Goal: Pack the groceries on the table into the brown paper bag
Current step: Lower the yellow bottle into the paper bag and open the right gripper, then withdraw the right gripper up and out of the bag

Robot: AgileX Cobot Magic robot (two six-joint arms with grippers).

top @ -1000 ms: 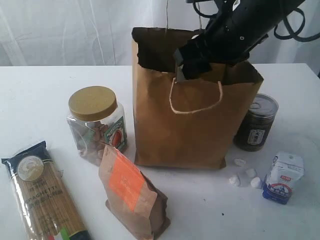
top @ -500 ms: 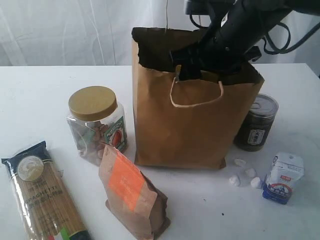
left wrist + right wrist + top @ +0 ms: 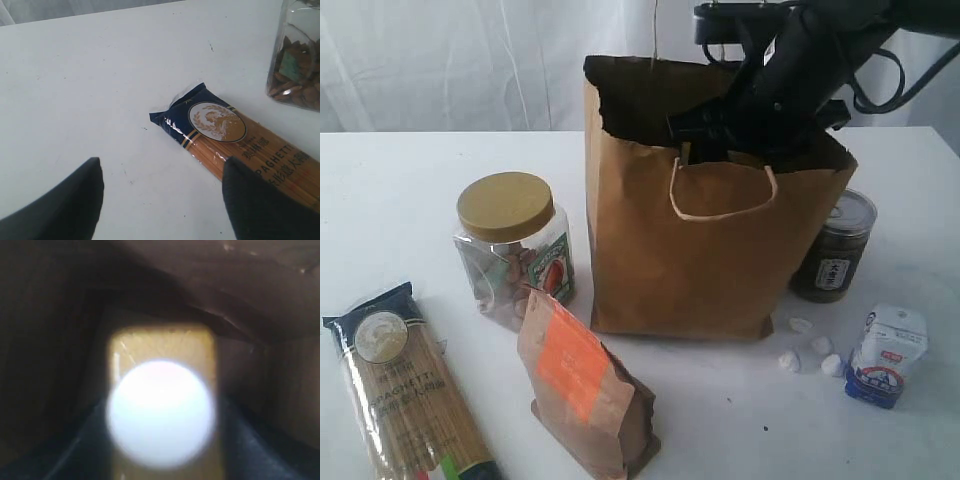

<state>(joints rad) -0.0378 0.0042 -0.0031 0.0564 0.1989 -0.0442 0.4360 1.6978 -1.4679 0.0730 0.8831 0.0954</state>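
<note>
The brown paper bag (image 3: 700, 250) stands upright mid-table, and my right arm (image 3: 790, 80) reaches down into its mouth. Inside the bag, my right gripper (image 3: 160, 415) holds the white-capped yellow bottle (image 3: 162, 347) between its fingers. Still on the table (image 3: 410, 180) are the tan-lidded clear jar (image 3: 515, 250), the blue-ended spaghetti packet (image 3: 405, 390), the orange-labelled brown pouch (image 3: 582, 390), the metal-lidded dark jar (image 3: 835, 250) and the small white-blue packet (image 3: 888, 355). My left gripper (image 3: 162, 167) hovers open over bare table beside the spaghetti packet (image 3: 235, 145), with the clear jar (image 3: 297, 55) beyond it.
Small white lumps (image 3: 810, 350) lie between the bag and the white-blue packet. A white curtain (image 3: 470, 60) hangs behind the table. The dark jar stands close against the bag's right side.
My right arm has tipped steeper and sunk deeper into the bag's mouth. The bag's top edge and handle shifted slightly right. The left gripper has not moved.
</note>
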